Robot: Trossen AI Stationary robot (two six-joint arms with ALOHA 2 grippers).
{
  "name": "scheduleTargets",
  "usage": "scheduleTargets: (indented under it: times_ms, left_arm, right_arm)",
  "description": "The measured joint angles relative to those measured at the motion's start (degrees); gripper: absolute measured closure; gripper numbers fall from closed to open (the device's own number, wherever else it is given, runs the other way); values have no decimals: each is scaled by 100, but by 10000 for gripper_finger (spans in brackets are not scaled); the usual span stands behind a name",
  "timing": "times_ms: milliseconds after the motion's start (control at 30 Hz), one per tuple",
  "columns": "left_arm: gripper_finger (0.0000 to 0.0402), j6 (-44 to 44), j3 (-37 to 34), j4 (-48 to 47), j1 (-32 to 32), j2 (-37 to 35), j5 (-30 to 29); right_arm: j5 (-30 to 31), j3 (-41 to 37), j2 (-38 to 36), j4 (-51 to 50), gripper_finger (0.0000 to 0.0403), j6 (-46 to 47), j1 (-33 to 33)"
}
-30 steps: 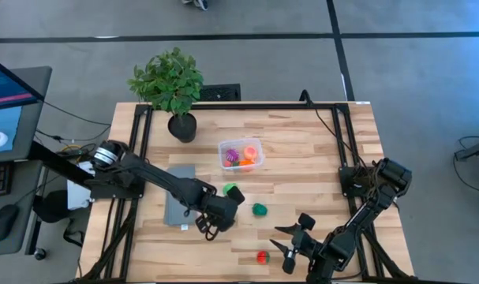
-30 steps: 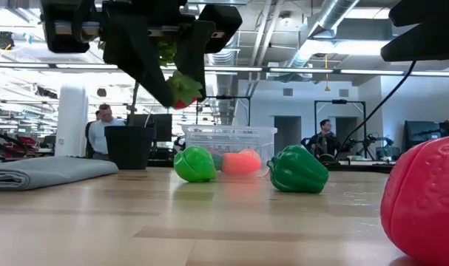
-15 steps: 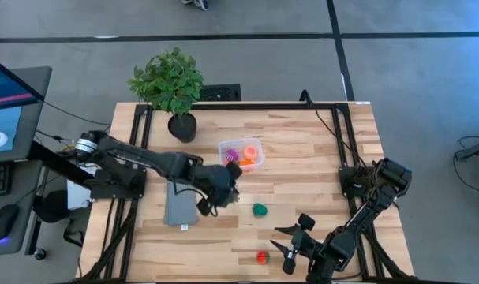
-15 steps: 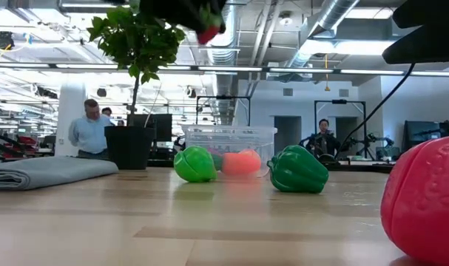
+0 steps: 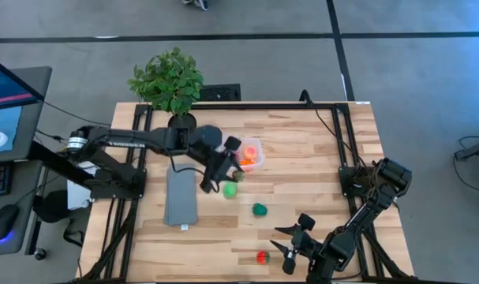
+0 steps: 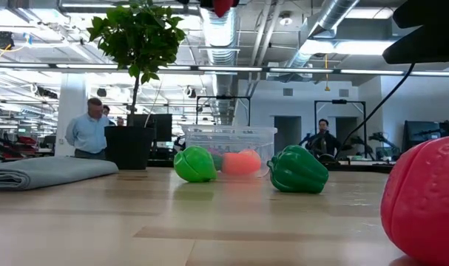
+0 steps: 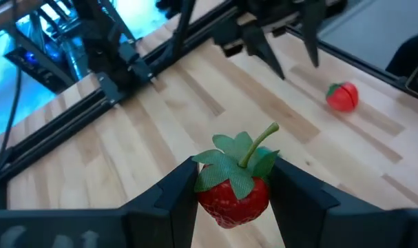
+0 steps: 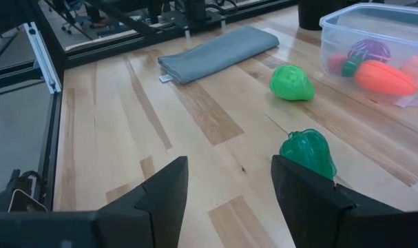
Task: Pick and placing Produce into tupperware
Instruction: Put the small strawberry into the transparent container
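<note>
Red strawberry [image 7: 233, 193] sits clamped in the left end effector [image 5: 233, 162], arm stretched beside the tupperware [image 5: 251, 144].

Strawberry [image 7: 233, 193] aloft beside clear tupperware [image 5: 243, 154] holding produce.

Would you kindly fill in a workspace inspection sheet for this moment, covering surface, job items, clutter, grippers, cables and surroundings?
Surface: wooden table, no spills seen.
Job's things: clear tub holds orange and purple pieces; light green piece, dark green piece and red piece lie loose on the table; strawberry is held.
Clutter: grey folded cloth, potted plant.
Grippers: left gripper shut on the strawberry beside the tub; right gripper parked at the near edge, empty.
Cables: run along the table's frame.
Surroundings: people stand in the room beyond.
</note>
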Motion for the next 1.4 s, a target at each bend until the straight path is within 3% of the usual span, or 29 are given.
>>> scheduleTargets:
  times_ms: [200, 367, 633, 867, 1133, 1400]
  left_arm:
    - [255, -181, -3, 11, 687, 0, 584]
    - [255, -491, -291, 541, 1211, 2, 1184]
    - [255, -789, -947, 1499, 1782, 9, 1470]
    - [255, -1266, -1874, 3057, 2149, 11, 1523]
    - [255, -1344, -2414, 3671, 2234, 13, 1452]
    - [255, -1442, -2991, 4463, 2302, 13, 1189]
  right_arm:
    - [0, -1, 0, 0, 170, 0, 0]
    - [2, 0, 157, 45, 170, 0, 0]
    - [-58, -4, 461, 11, 170, 32, -71]
    - [-33, -4, 461, 9, 170, 109, -127]
    - [746, -4, 463, 35, 170, 58, -100]
    - [1887, -1, 463, 749, 170, -779, 34]
